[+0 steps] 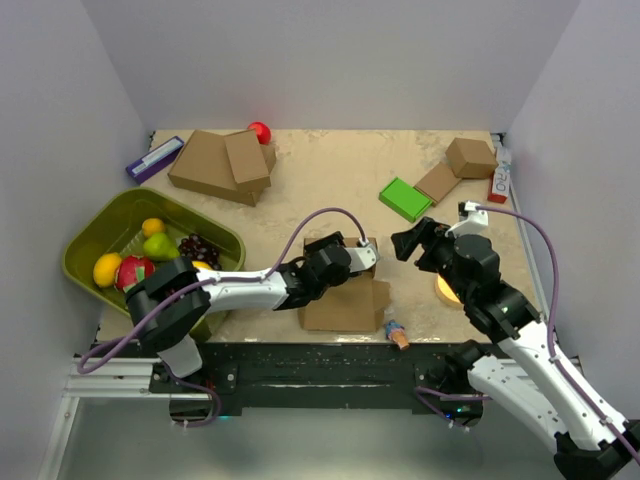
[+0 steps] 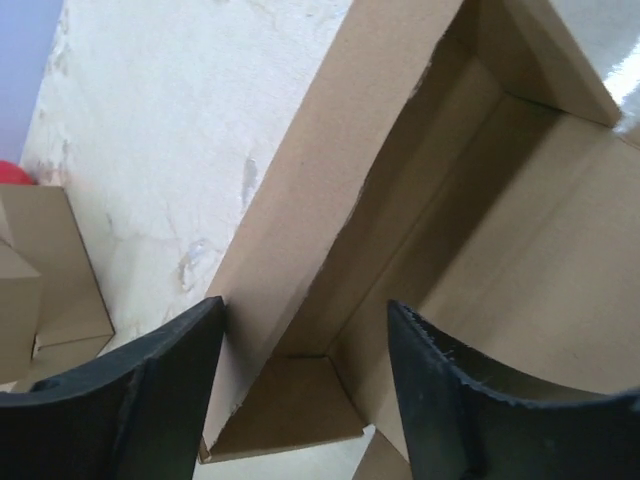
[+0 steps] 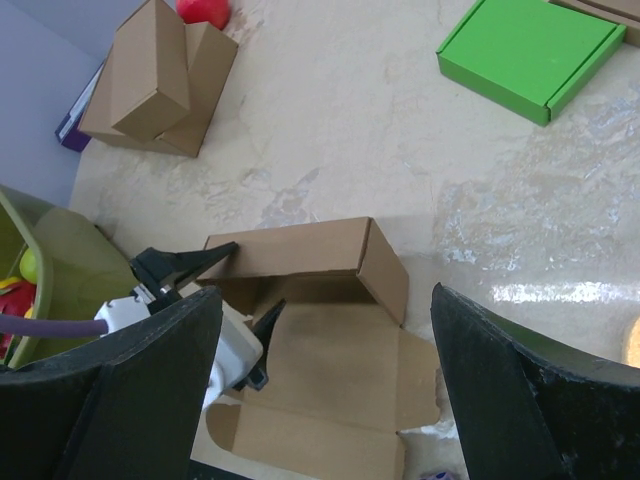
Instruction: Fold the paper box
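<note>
Left gripper [image 2: 305, 303] spread, one finger outside and one inside the raised back wall of the paper box [image 1: 345, 300], not pinching it yet by the look of things. Box sitting lower centre of the top view, that wall running left-to-right across the frame. Right gripper [image 1: 408, 240] wide apart too, empty, hovering just off the box's right end, so probably the left arm's move first.

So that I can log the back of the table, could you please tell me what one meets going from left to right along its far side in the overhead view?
Purple box → stacked brown boxes → green box → two small brown boxes → red-and-white box. I left out the red ball, as it overlaps the stack.
</note>
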You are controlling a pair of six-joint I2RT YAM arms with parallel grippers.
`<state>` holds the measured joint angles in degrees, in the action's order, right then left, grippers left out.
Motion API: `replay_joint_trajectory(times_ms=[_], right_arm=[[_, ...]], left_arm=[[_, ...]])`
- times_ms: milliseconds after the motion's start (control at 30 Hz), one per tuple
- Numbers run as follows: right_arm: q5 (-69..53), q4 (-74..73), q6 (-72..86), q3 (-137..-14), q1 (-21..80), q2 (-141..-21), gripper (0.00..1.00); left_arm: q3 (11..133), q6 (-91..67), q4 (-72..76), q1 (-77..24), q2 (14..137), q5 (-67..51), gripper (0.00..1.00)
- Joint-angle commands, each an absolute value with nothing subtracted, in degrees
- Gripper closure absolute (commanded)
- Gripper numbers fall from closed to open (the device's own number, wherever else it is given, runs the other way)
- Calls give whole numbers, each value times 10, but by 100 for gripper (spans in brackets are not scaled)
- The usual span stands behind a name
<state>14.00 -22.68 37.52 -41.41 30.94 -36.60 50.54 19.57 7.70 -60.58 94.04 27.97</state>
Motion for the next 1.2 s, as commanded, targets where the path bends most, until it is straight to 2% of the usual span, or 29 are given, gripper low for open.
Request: replay_joint_trajectory(times_ms=[0, 233, 733, 867, 933, 967, 1067, 1167], right_arm=[[137, -214, 375, -415, 307, -365, 12], [140, -222, 374, -432, 308, -376, 12], [96, -273, 349, -547, 307, -460, 11], [38, -276, 372, -552, 308, -482, 11], [12, -246, 395, -526, 307, -483, 11], [4, -231, 421, -491, 307, -479, 12], [3, -188, 457, -427, 308, -463, 14], [18, -171, 475, -386, 307, -467, 17]], left_arm=[[535, 213, 122, -608, 971, 330, 37], [547, 215, 131, -604, 994, 352, 51], [675, 55, -74, -462, 1081, 154, 53], [699, 23, -105, -438, 1089, 107, 46], [709, -7, -120, -423, 1091, 67, 36], [712, -30, -123, -409, 1088, 56, 27], [710, -53, -114, -388, 1059, 31, 18], [711, -75, -107, -366, 1028, 4, 15]])
